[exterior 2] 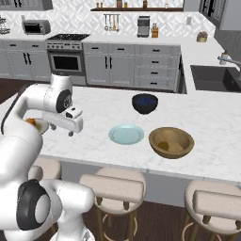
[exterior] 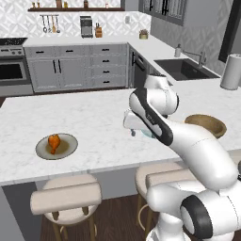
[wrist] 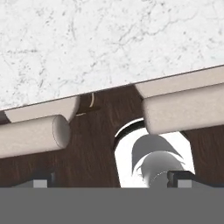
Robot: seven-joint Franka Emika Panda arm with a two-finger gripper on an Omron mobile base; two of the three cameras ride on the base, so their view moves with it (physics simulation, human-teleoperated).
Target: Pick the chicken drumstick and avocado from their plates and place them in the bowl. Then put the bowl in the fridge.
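Observation:
The chicken drumstick (exterior: pixel 54 142) lies on the olive-tan plate (exterior: pixel 69 148) at the counter's left. The pale teal plate (exterior 2: pixel 126 134) is bare. Right of it stands the tan bowl (exterior 2: pixel 181 136), and a small dark olive lump inside it looks like the avocado (exterior 2: pixel 163 145). My gripper (exterior 2: pixel 61 130) hangs open over the counter between the two plates, near the front edge, holding nothing. In the hand view its dark fingertips (wrist: pixel 178 176) stand wide apart against the floor and my base. The fridge is out of view.
A dark blue bowl (exterior 2: pixel 144 103) sits behind the teal plate. Padded stools (exterior: pixel 66 197) line the counter's front edge. A sink (exterior: pixel 184 68) and a paper towel roll (exterior: pixel 230 71) are at the far right.

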